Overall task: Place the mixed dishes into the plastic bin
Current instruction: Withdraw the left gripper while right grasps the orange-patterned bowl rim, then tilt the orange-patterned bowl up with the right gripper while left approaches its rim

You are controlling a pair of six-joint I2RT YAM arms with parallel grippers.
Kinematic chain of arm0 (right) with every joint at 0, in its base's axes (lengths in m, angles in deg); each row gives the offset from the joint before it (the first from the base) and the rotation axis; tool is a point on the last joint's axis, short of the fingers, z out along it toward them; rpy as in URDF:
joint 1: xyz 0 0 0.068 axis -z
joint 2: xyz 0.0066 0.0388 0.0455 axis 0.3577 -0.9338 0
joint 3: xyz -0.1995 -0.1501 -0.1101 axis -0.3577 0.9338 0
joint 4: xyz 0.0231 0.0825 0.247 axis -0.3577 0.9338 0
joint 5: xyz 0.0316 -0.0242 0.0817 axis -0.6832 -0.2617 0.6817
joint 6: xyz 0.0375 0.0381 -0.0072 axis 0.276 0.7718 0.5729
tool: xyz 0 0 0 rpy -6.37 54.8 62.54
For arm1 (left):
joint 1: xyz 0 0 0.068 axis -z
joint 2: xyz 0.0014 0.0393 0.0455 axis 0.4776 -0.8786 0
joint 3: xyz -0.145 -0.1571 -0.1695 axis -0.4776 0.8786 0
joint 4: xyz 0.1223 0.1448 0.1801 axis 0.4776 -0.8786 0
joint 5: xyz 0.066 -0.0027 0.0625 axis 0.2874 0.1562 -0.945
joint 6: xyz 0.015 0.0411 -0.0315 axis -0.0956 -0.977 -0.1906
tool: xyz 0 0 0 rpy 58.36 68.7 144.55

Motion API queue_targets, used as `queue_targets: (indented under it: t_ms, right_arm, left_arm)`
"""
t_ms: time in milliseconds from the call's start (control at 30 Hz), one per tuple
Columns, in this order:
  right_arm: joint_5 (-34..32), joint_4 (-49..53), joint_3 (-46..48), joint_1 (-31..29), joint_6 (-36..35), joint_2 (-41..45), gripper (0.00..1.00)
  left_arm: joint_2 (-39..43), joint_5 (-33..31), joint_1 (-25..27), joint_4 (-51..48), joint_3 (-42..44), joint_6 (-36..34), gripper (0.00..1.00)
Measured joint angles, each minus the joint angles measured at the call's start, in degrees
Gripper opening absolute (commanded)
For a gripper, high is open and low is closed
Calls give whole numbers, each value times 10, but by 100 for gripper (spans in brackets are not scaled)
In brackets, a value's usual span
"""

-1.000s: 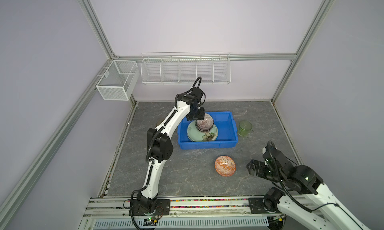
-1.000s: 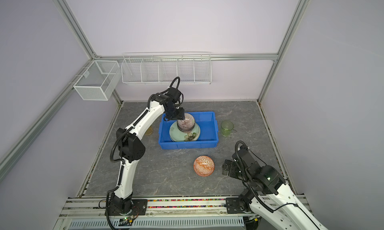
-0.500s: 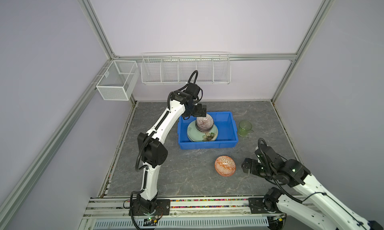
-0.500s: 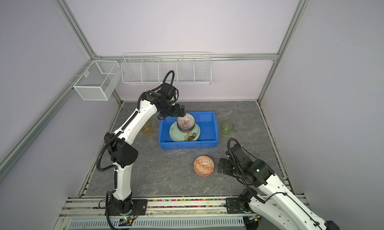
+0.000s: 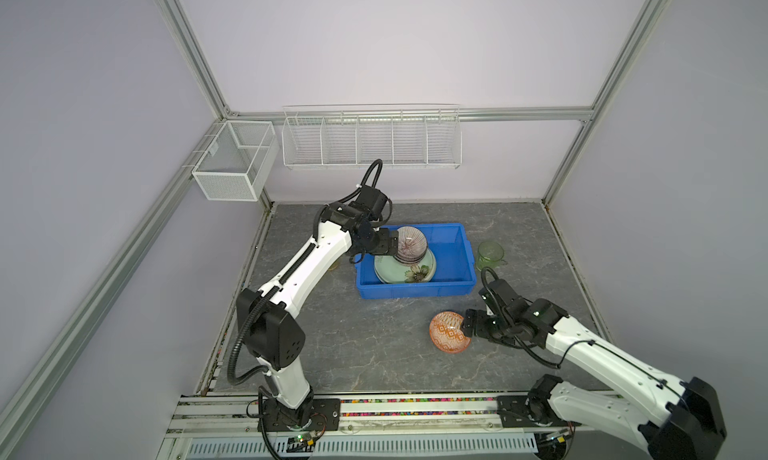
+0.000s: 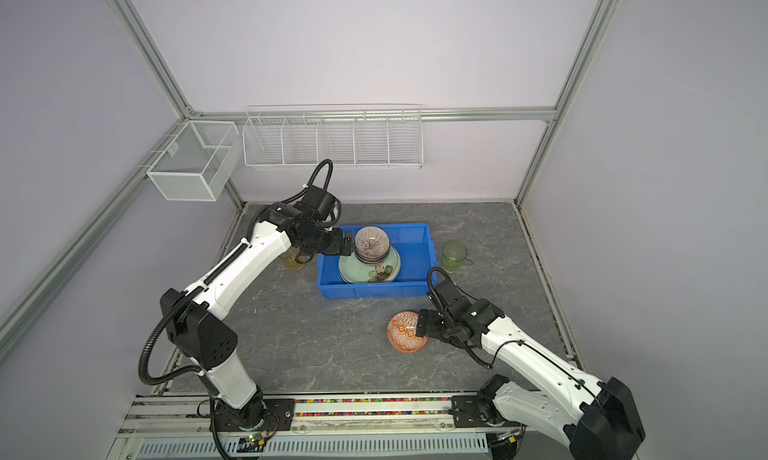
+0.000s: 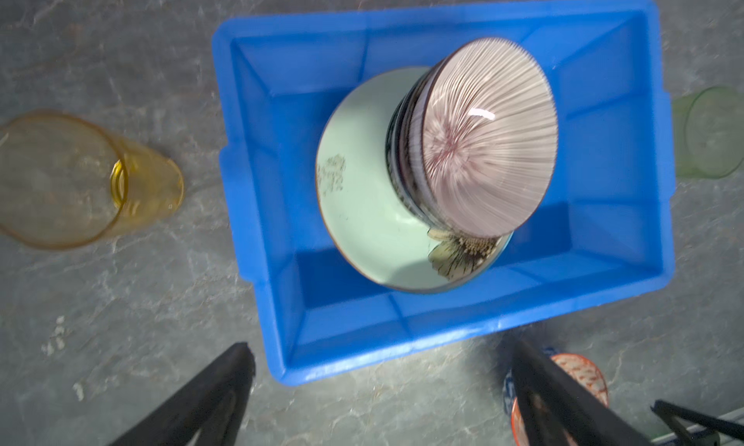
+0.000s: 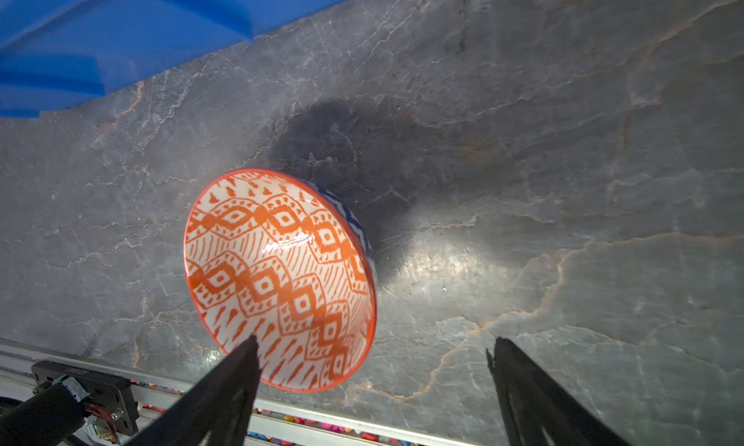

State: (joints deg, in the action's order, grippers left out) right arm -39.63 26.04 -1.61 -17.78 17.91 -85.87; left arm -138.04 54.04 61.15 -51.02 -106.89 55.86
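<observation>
The blue plastic bin (image 5: 415, 289) (image 6: 374, 289) holds a pale green flower plate (image 5: 388, 271) with a purple striped bowl (image 5: 411, 242) stacked on it. Just left of that bowl, over the bin's left edge, my left gripper (image 5: 388, 246) hangs open and empty (image 7: 382, 355). An orange patterned bowl (image 5: 446, 333) (image 8: 277, 275) sits on the floor in front of the bin. My right gripper (image 5: 467, 325) (image 8: 374, 343) is open at its right rim; one fingertip (image 8: 249, 347) overlaps the bowl's edge. A green glass cup (image 5: 490, 254) stands right of the bin, an amber cup (image 6: 293, 260) left of it.
Two white wire baskets (image 5: 370, 138) (image 5: 232, 163) hang on the back and left walls. A rail with the arm bases (image 5: 415, 408) runs along the front edge. Grey stone-look floor (image 5: 353, 346) lies between bin and rail.
The left gripper opened, let go of the striped bowl and drew back to the bin's left edge. The right arm moved left up to the orange bowl.
</observation>
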Motion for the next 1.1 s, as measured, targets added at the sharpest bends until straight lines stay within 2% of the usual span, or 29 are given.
queue_targets:
  t_ms: [267,567,767,1100]
  right_arm:
    - [18,-54,7,0,-24,-74,63]
    - [28,-78,7,0,-52,-131,40]
    - [31,-86,7,0,-63,-135,31]
    - [32,-85,6,0,-78,-135,15]
  left_arm:
    - [137,-5,0,31,173,43,99]
    - [283,-5,0,45,310,96,99]
    - [351,-10,0,41,361,126,99]
    - [403,-13,0,31,400,163,99]
